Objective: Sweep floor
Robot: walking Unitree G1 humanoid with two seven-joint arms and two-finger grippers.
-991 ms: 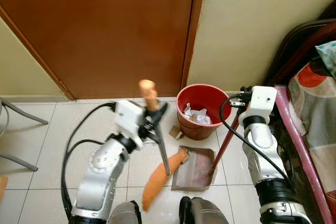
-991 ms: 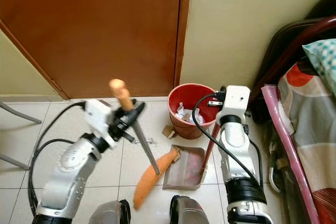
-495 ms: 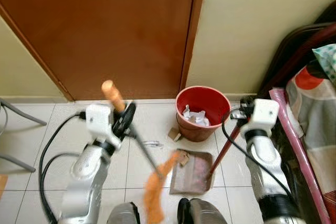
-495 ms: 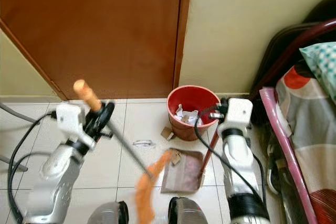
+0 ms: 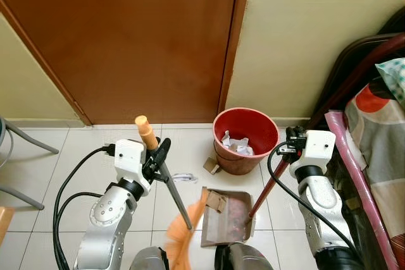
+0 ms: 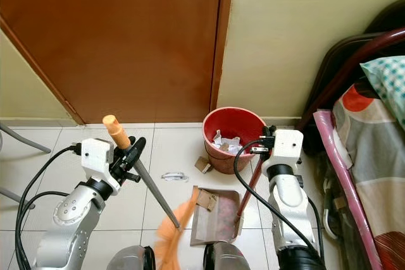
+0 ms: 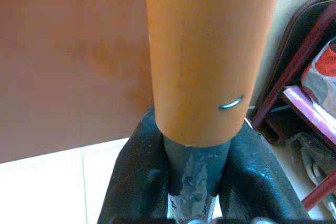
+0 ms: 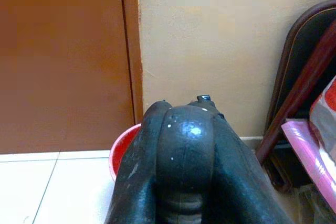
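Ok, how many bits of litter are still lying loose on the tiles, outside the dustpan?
2: a cardboard scrap beside the red bucket, and a small clear piece on the tiles right of the broom. More may hide behind the arms.

Round red plastic bucket (image 5: 245, 138) stood on the tiled floor (image 5: 44, 175) against the wall, right of the brown wooden door (image 5: 126, 36). Flat dustpan (image 5: 226, 215) lay before it; orange-bristled broom (image 5: 183, 235) was left of the dustpan. Patterned bed (image 5: 380, 137) stood along the floor's right edge.
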